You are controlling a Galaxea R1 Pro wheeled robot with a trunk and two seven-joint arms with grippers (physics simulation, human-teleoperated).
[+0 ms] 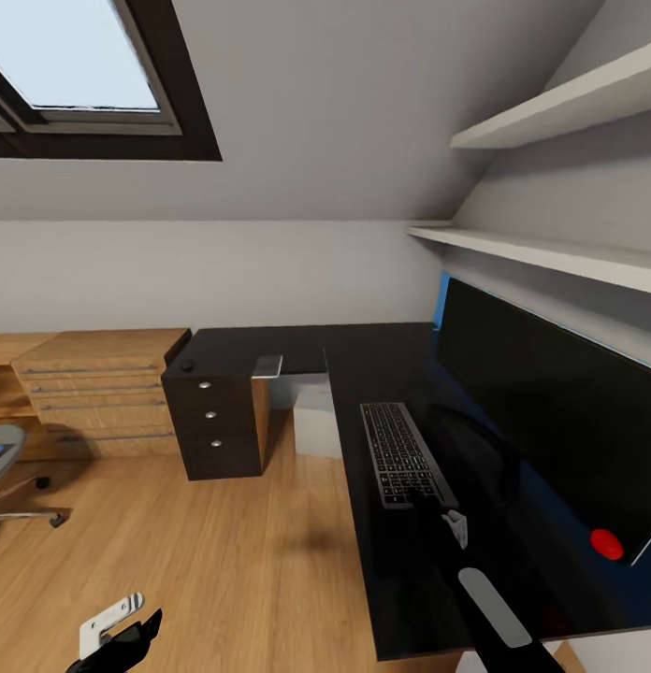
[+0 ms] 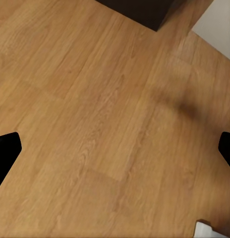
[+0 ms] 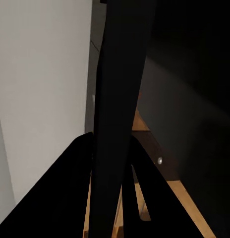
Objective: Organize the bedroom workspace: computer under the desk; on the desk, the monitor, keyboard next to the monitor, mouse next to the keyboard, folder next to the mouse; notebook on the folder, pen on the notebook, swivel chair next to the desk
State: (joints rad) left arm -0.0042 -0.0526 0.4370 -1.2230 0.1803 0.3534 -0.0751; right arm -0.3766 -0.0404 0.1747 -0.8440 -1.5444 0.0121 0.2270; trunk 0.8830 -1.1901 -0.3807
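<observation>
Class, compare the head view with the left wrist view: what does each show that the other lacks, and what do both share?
Head view alone: the desk with the keyboard in front of the monitor, the mouse at the far corner, the skylight, the shelves, and part of the swivel chair.
Left wrist view alone: the left pincer's two fingertips spread wide apart over bare planks.
Both: the wood floor and the dark drawer unit.
</observation>
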